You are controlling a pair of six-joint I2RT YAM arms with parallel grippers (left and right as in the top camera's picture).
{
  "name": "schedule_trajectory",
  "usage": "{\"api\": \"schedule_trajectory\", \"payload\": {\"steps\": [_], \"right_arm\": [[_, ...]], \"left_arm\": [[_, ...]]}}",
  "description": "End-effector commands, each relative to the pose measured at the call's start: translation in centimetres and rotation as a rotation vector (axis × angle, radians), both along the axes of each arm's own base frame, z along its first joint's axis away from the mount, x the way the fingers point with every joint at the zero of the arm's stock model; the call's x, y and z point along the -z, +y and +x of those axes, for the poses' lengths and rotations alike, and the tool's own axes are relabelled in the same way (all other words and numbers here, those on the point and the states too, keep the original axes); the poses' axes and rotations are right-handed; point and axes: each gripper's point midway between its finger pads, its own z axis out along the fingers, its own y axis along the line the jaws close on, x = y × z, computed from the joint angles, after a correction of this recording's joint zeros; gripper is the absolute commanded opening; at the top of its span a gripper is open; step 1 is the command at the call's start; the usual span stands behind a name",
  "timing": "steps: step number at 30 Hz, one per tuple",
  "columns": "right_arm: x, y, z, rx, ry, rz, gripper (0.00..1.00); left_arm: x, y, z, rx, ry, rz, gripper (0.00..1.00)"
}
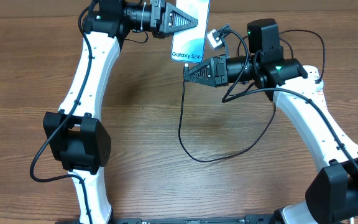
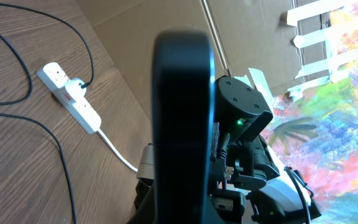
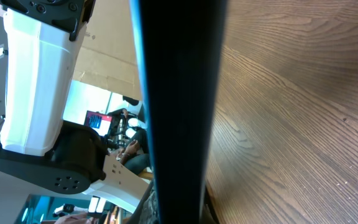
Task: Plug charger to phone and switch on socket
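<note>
The phone (image 1: 190,34), with a teal screen and "Galaxy S24+" text, is held above the table at the back, screen up. My left gripper (image 1: 188,25) is shut on its far end. My right gripper (image 1: 189,70) is shut on the charger connector, just off the phone's near end by the text. Both wrist views show the phone edge-on as a dark band, the left (image 2: 182,112) and the right (image 3: 179,93). The charger cable (image 1: 194,155) drops from under the right fingertips and loops across the table. Its connector tip shows at the phone's near edge. The socket (image 2: 70,96) lies on the table with a white plug in it.
In the overhead view the socket is mostly hidden under the right arm, and only a white and red bit (image 1: 319,79) shows. Its white cord (image 2: 114,146) runs off toward the arm base. Both arm bases stand at the table's front edge.
</note>
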Motion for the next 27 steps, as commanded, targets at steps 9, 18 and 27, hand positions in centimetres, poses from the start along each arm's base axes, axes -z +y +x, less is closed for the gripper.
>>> {"api": "schedule_trajectory", "payload": {"steps": [9, 18, 27], "right_arm": [[-2.28, 0.38, -0.73, -0.022, -0.061, 0.028, 0.04], [-2.59, 0.44, -0.5, -0.016, -0.063, 0.035, 0.04], [-2.68, 0.46, -0.4, -0.014, -0.072, 0.037, 0.04]], "left_arm": [[-1.42, -0.24, -0.95, 0.036, -0.041, -0.022, 0.04], [-1.41, -0.26, -0.97, 0.036, -0.04, -0.022, 0.04], [-1.42, -0.26, -0.99, 0.038, -0.039, -0.023, 0.04]]}}
